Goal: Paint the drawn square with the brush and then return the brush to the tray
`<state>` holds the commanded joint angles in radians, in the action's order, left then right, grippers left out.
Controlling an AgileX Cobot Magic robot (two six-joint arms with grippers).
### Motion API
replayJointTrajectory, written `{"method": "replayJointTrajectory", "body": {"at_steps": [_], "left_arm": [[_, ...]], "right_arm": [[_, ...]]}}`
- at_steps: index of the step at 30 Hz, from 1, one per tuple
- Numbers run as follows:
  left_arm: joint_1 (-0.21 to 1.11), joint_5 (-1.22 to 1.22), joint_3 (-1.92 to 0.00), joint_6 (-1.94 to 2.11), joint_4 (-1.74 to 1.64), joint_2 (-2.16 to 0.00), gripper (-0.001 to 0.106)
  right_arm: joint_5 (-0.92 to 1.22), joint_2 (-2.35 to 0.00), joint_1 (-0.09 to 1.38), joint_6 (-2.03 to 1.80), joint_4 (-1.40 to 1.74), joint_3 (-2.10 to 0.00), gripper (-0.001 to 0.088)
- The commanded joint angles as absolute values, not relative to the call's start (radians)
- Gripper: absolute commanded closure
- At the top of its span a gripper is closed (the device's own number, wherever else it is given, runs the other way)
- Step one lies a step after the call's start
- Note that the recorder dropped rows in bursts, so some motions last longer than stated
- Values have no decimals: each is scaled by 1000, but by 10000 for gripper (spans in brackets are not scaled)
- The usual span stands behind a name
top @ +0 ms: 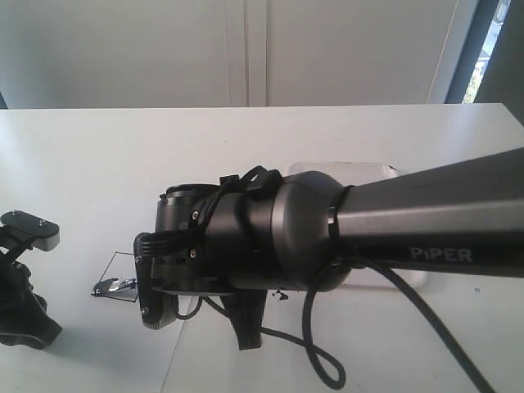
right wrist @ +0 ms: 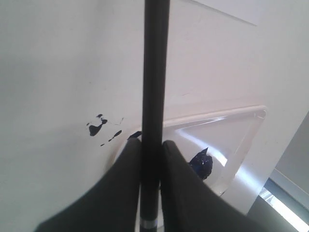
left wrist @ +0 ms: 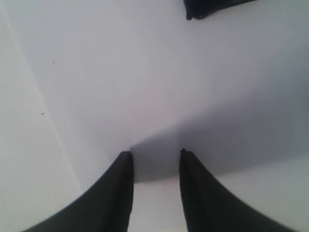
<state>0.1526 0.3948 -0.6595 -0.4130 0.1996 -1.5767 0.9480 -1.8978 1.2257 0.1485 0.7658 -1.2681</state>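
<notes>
Right arm (top: 385, 229), marked PIPER, fills our exterior view. It hides its own gripper and most of the tray (top: 360, 169), which sits toward the counter's right edge. From the wrist cam we see the right gripper (right wrist: 152, 142) with jaws clamped on the brush (right wrist: 154, 72) handle. The silver ferrule (right wrist: 147, 223) is cut off at the frame edge, bristles unseen. A dark blue paint blob (right wrist: 202, 163) sits in the tray, with blue splatters (right wrist: 96, 128) on the counter (right wrist: 48, 72) just beside it. The drawn square (top: 121, 277), toward the counter's left edge, is partly hidden by the arm and carries a dark glossy smear (top: 113, 287). Left gripper (left wrist: 154, 153) has jaws apart, nothing btwn, above a white surface; we can't tell paper from counter.
</notes>
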Motion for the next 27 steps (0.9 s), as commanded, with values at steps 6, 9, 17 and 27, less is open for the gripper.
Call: {"method": "replayJointTrajectory", "body": {"at_steps": [6, 9, 17, 27], "left_arm": [[153, 395, -660, -413, 200, -1577, 664], [153, 394, -660, -413, 202, -1577, 664], [164, 391, -660, -417, 216, -1577, 664], [188, 376, -660, -413, 191, -1601, 667]], "right_arm": [[960, -1898, 1226, 123, 809, -1268, 868], [965, -1898, 1226, 115, 822, -1268, 868], [968, -1898, 1226, 108, 821, -1268, 868], [977, -1898, 1226, 108, 819, -1268, 868]]}}
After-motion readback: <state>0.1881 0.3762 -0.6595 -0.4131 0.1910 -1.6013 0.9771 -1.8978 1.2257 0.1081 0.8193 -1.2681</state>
